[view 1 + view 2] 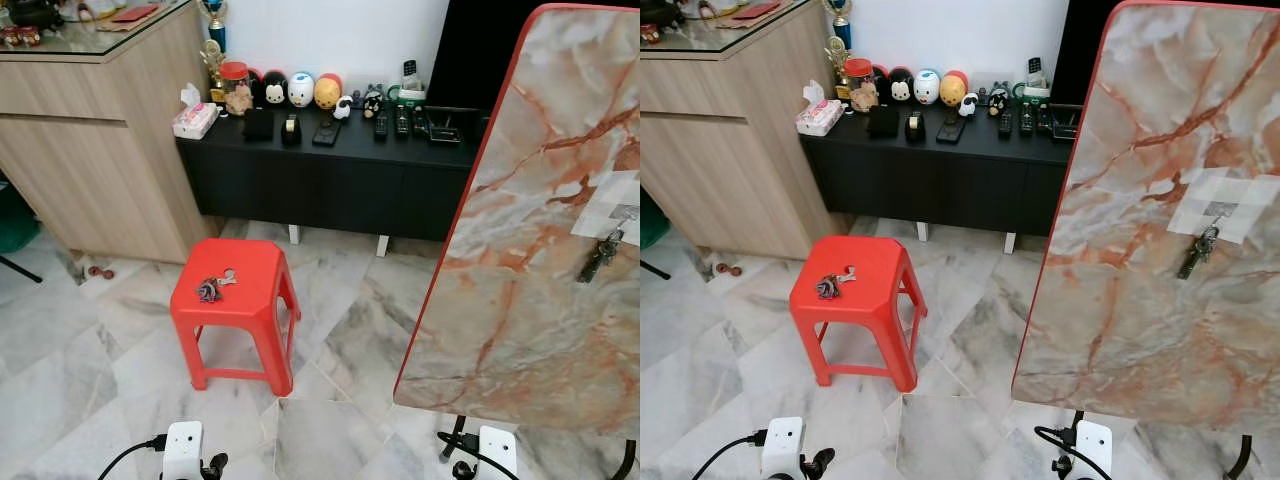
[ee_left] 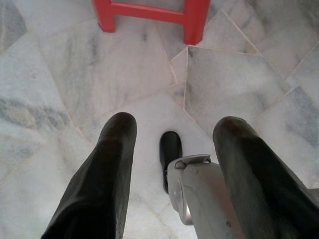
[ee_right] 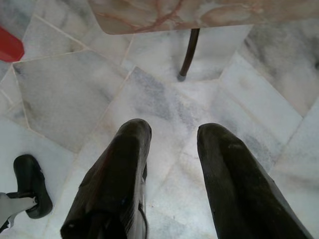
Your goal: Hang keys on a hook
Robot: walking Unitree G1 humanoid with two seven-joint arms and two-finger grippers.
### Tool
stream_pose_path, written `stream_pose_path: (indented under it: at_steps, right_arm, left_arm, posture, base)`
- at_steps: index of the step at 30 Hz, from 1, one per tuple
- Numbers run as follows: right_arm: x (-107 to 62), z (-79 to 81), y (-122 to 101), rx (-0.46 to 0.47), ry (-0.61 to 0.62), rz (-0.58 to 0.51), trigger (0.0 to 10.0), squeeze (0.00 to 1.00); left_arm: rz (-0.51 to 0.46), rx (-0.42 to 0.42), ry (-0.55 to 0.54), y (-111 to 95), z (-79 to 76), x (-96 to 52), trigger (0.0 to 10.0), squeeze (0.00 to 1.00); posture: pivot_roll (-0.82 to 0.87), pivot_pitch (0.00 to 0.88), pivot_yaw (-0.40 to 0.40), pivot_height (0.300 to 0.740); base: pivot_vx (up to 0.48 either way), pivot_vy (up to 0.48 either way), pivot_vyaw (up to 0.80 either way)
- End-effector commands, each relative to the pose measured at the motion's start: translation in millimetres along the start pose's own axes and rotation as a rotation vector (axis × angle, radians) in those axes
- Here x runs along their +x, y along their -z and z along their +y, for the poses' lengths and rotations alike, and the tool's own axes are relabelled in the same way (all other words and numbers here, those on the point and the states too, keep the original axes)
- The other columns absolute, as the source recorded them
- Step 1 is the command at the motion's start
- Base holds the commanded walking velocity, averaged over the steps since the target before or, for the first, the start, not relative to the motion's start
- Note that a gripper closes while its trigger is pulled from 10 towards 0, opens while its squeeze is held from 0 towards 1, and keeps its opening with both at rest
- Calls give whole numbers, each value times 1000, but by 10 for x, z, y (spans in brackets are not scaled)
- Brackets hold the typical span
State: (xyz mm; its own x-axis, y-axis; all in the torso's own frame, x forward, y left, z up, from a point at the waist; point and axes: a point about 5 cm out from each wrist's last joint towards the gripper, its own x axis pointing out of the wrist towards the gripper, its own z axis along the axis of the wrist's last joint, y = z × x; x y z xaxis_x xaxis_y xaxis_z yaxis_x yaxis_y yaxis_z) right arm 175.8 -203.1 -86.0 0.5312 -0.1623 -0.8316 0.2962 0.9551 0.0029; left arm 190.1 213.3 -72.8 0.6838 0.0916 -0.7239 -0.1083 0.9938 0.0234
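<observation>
- Task status: not begun, by the look of it. The keys (image 1: pixel 213 288) lie loose on top of the red stool (image 1: pixel 262 300), left of centre in the head views, untouched by either arm.
- Destination: a hook (image 1: pixel 1215 212) on a taped patch of the marbled board (image 1: pixel 520 250), right side of frame. One dark key bunch (image 1: pixel 1196 250) already hangs there; whether the hook has room for another cannot be told.
- Remaining: approach the stool, pick up the keys, carry them to the board, hang them.
- Left pincer (image 2: pixel 172 134): fingers apart, empty, hanging low over the floor, stool legs at the upper edge of its wrist view.
- Right pincer (image 3: pixel 174 134): fingers apart, empty, pointing at the floor near the board's thin black stand leg (image 3: pixel 188 52).
- Floor (image 1: pixel 90 350): pale grey marble slabs in irregular shapes.
- Room: low black cabinet (image 1: pixel 330 170) at top centre carrying figurines, remotes and a tissue pack (image 1: pixel 195 118); wooden counter (image 1: pixel 100 150) with glass top at upper left.
</observation>
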Motion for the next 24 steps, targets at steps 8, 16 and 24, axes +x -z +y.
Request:
stream_pose_path:
  at_steps: [8,16,24]
  right_arm:
    - [-8,7,48,11,-12,3,10000,0]
    - [-19,8,108,3,-28,11,10000,0]
    - [-15,20,66,19,-36,-11,10000,0]
  left_arm:
    - [39,-9,-10,99,9,-23,10000,0]
    - [45,11,-5,128,22,-35,10000,0]
    - [30,13,-6,70,34,-20,10000,0]
  posture:
    - [126,28,-25,740]
    - [134,0,-24,740]
    - [129,9,-18,740]
  base:
    - [0,456,0]
    - [0,480,0]
    - [0,480,0]
